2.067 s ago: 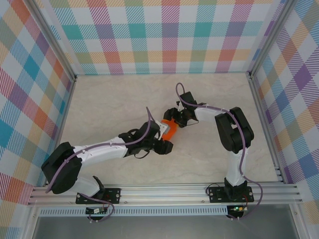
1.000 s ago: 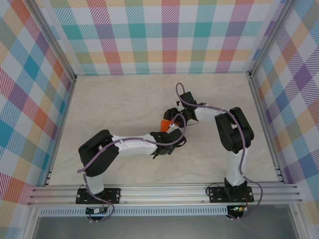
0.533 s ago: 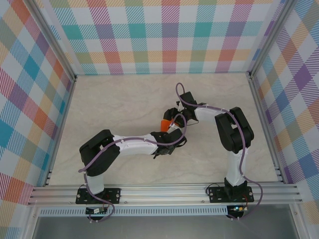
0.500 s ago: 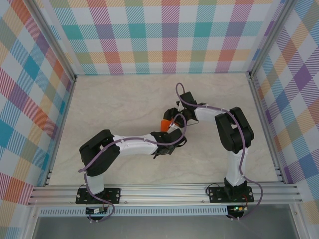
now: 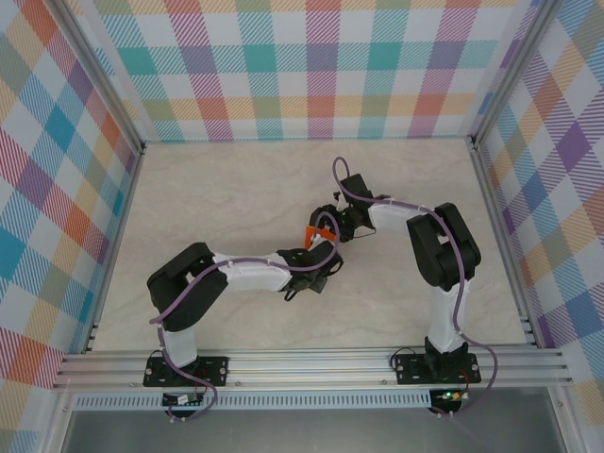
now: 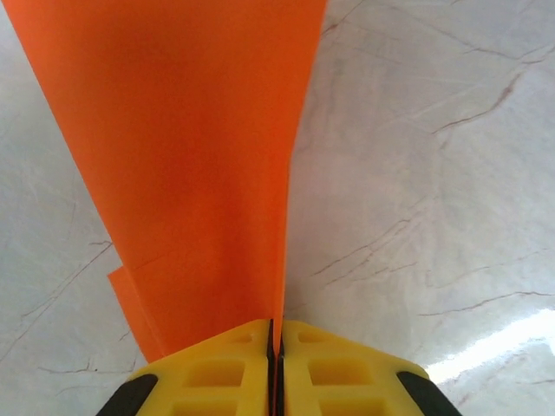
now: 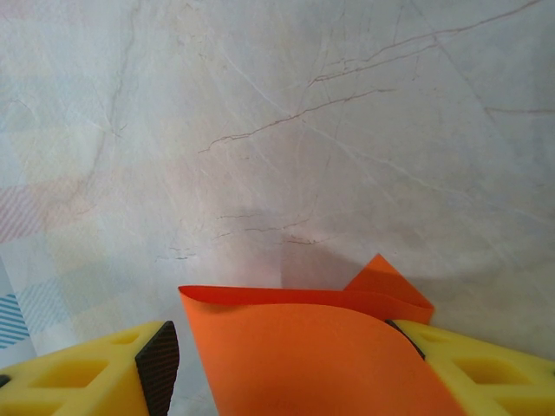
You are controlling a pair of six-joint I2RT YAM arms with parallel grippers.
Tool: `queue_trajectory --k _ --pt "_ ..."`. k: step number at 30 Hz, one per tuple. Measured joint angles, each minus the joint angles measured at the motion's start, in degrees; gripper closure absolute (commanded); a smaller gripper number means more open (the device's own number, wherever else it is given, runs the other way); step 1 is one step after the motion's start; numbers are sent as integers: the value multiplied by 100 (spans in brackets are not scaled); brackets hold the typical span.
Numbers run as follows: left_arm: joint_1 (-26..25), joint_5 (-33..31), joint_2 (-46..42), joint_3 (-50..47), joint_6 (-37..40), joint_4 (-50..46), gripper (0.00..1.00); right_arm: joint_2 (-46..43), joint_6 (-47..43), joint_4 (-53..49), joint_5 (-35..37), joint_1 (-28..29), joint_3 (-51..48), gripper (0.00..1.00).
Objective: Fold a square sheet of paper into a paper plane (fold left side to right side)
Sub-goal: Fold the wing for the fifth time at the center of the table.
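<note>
Paper (image 5: 316, 233) sits mid-frame between both arms. Left gripper (image 6: 275, 334) is pinched tight on its doubled edge. Right gripper (image 7: 286, 368) stands wide, with the sheet bowing between the jaws. You likely have earlier folds made and the left-to-right fold forming; its crease remains.

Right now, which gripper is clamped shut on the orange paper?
The left gripper: its yellow fingers meet on the paper's edge. The right gripper's fingers stand apart, with the paper curving between them.
</note>
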Motion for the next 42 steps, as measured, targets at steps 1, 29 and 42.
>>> queue_trajectory --k 1,29,42 --pt "44 74 -39 -70 -46 70 90 0 0 0 -11 0 0 35" --pt "1285 2774 -623 -907 -1036 1572 97 -1585 -612 -278 164 -446 -763 20" --pt "1746 3792 -466 -962 -1738 2164 100 -1602 -308 472 -468 -413 -1558 26"
